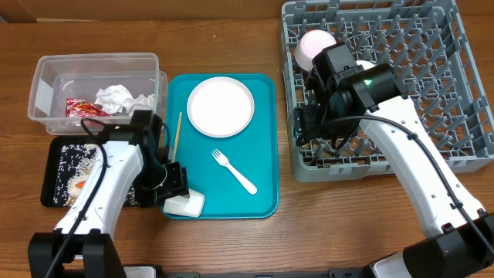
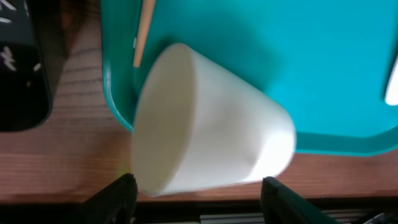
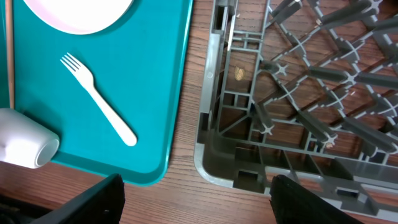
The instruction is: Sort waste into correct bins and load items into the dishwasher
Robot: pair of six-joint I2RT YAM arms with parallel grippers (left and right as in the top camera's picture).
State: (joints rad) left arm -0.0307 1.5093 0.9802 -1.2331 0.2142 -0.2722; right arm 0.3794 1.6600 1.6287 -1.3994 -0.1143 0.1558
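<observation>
Left wrist view: my left gripper (image 2: pixel 198 182) sits low over the small white tapered cup (image 2: pixel 211 124). The cup lies on its side across the near left corner of the teal plastic serving tray (image 2: pixel 323 68), its wide mouth hanging past the tray's rim over the wooden tabletop (image 2: pixel 62 168). My jaws stand apart, but I cannot tell whether they are around the cup yet, or whether they press on it.

My right gripper (image 3: pixel 196 183) is spread wide and empty. It hangs off the tray's right edge, above the near corner of the grey lattice plastic dish rack (image 3: pixel 217 177).

I judge the step in hand to be picking up this cup for loading. The round white plate (image 1: pixel 221 106) and white plastic fork (image 1: pixel 234 171) are on the tray, not yet loaded.

Next I need a firm squeeze across the cup's slanted wall, which could slip toward its narrow end. Then a lift clear of the tray's rim, and a carry to the rack on the tray's right.
</observation>
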